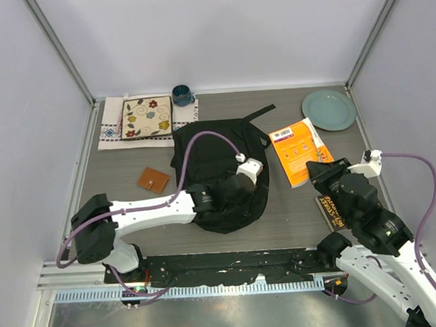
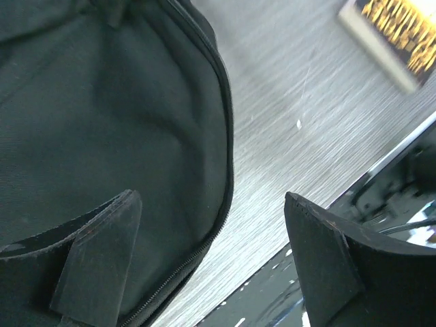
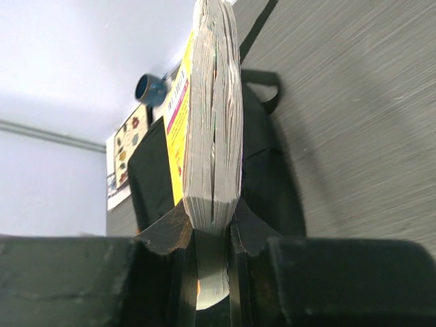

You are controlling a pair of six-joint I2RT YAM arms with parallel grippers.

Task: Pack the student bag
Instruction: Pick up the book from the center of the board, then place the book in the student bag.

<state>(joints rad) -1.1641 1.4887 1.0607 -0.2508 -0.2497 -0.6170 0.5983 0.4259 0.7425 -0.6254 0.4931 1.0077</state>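
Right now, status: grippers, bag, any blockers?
Left gripper open, at zip edge of student bag. Right gripper shut on orange book, beside bag. Left arm lies over bag, possibly in the way.

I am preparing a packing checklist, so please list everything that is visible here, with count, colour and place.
student bag: one, black, centre of the table
orange book: one, orange cover, right of the bag, clamped by the right gripper
dark book: one, dark with yellow lettering, near right, partly hidden
plate: one, pale green, far right corner
mug: one, dark blue, far edge
cloth: one, white, far left
floral tile: one, cream, on the cloth
brown square: one, brown, left of the bag
left gripper: one, black, open, at the bag's edge
right gripper: one, black, shut on the orange book
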